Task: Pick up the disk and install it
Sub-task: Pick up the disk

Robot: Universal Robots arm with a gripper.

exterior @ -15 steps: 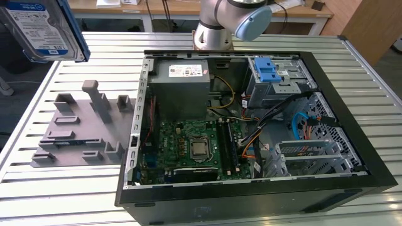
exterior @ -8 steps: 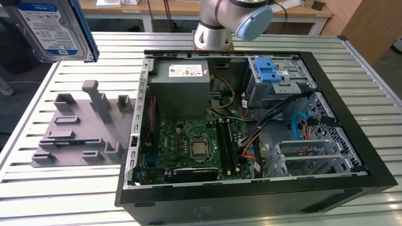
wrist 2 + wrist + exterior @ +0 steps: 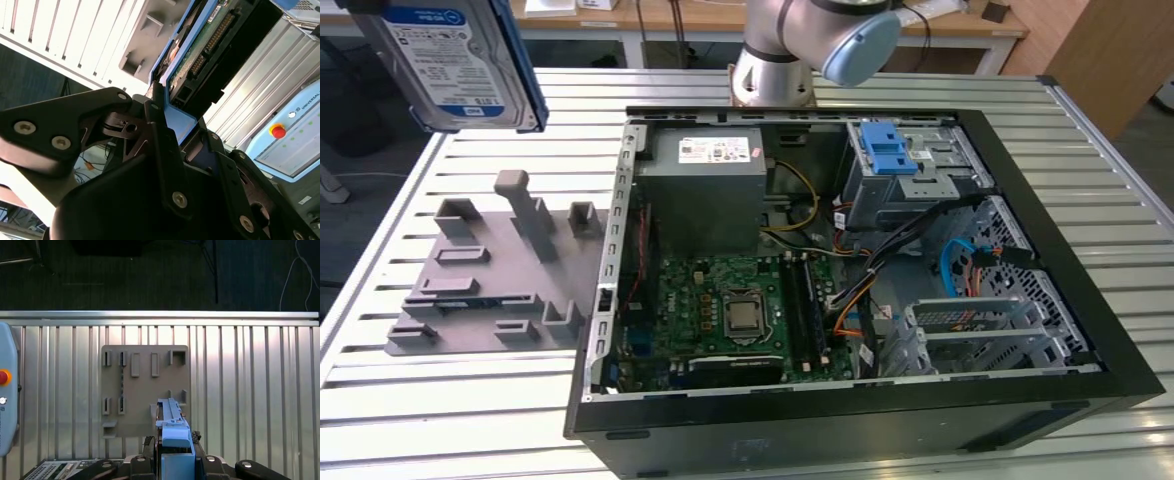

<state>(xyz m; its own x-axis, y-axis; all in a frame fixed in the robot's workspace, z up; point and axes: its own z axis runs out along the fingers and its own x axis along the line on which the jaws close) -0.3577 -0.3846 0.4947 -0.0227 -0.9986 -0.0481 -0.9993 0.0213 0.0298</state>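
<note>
The disk (image 3: 454, 60), a silver hard drive with a white-and-blue label and blue side rails, hangs high in the air at the exterior view's upper left, above the grey holder plate (image 3: 494, 280). In the second wrist view my gripper (image 3: 172, 125) is shut on the disk (image 3: 210, 40), whose green circuit-board side faces the camera. The first wrist view looks straight down: the disk (image 3: 172, 425) appears edge-on between the black fingers (image 3: 145, 460), over the near edge of the holder plate (image 3: 145, 385).
An open black computer case (image 3: 1067, 400) lies on the slatted metal table (image 3: 480, 420). Inside it are a grey power-supply box (image 3: 700, 190), the motherboard (image 3: 734, 310) and a drive bay with a blue latch (image 3: 887, 150). The arm's base (image 3: 774, 70) stands behind the case.
</note>
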